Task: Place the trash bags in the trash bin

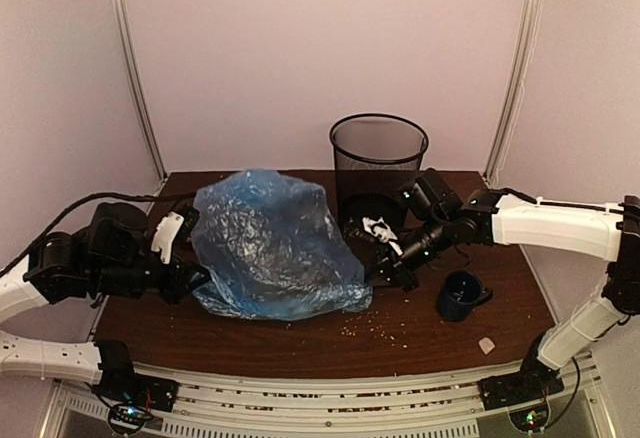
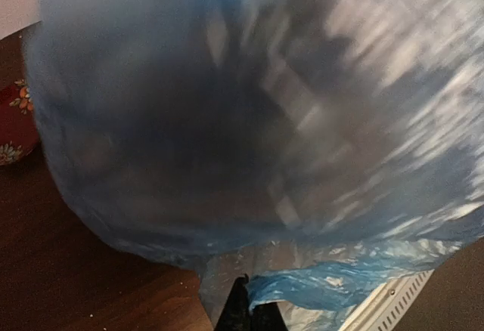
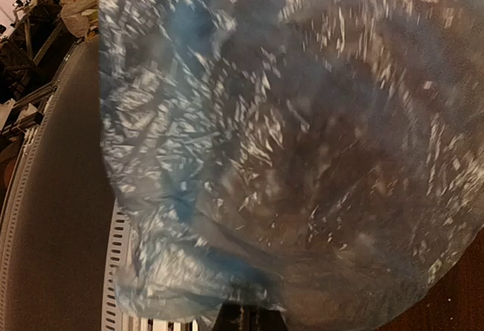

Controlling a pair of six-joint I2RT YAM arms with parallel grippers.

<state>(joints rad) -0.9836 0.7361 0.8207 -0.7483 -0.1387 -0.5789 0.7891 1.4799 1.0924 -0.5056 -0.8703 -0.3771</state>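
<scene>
Film fills nearly all of both wrist views: the light-blue bag (image 1: 270, 248) is held puffed up in the air over left-centre of the table (image 1: 300, 343), between the two arms and wholly outside the bin (image 1: 378, 158). At the bag's lower left edge is the left gripper (image 1: 198, 280). In its own view the dark fingers (image 2: 233, 317) are pressed together at the bottom of the frame with a twist of film pinched between them. At the lower right edge the right gripper (image 1: 383, 273) touches the bag. Only a dark sliver of it shows under the plastic in its own view, but it is closed.

The bin stands upright at upper centre, mouth open, near the bag's upper right corner. Its base is hidden behind the right arm. Bare wood runs along the bottom of the table, dotted with crumbs (image 1: 378, 328). A dark blue mug (image 1: 460, 296) sits at lower right (apart from the bag).

Both wrist views are blurred. A red patterned thing (image 2: 11, 123) is cut off at the left edge of the left one, too little to identify.
</scene>
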